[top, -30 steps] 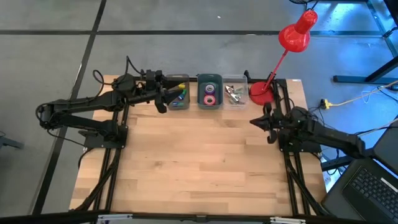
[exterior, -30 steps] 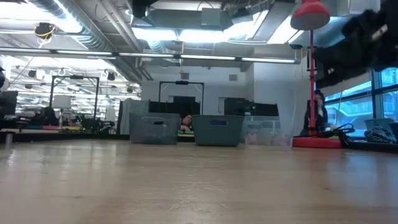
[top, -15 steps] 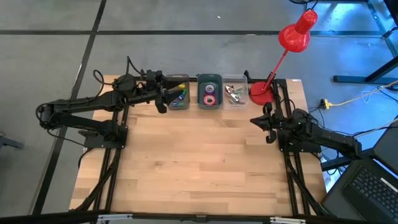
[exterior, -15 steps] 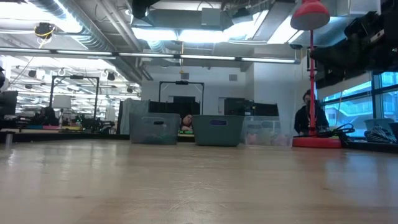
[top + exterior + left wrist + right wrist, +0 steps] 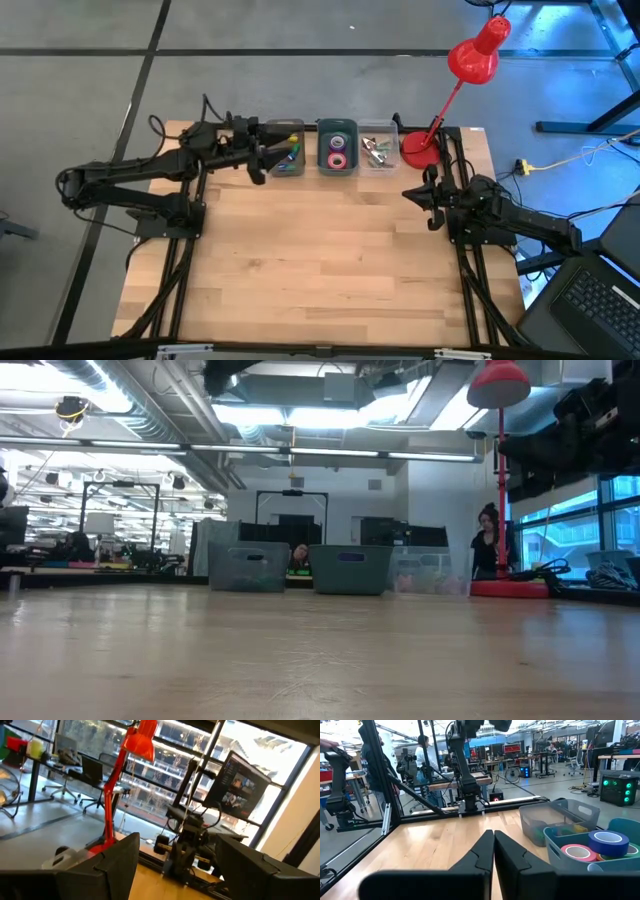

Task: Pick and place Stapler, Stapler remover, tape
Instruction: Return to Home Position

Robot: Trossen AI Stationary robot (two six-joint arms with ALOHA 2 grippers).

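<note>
Three bins stand in a row at the table's far edge. The grey left bin holds small green and yellow pieces. The teal middle bin holds the tape rolls; a pink-red roll and a blue-purple roll show in the right wrist view. The clear right bin holds metal pieces. My left gripper hovers at the left bin's left side, open and empty. My right gripper waits above the table near its right edge, shut and empty.
A red desk lamp stands with its base at the far right corner, its head beyond the table. A laptop sits off the near right corner. Bare wood spreads from the bins to the near edge. A person stands behind the table.
My left gripper has barely moved at the left bin, staying open. My right arm shifted slightly about a second ago and has held still since.
</note>
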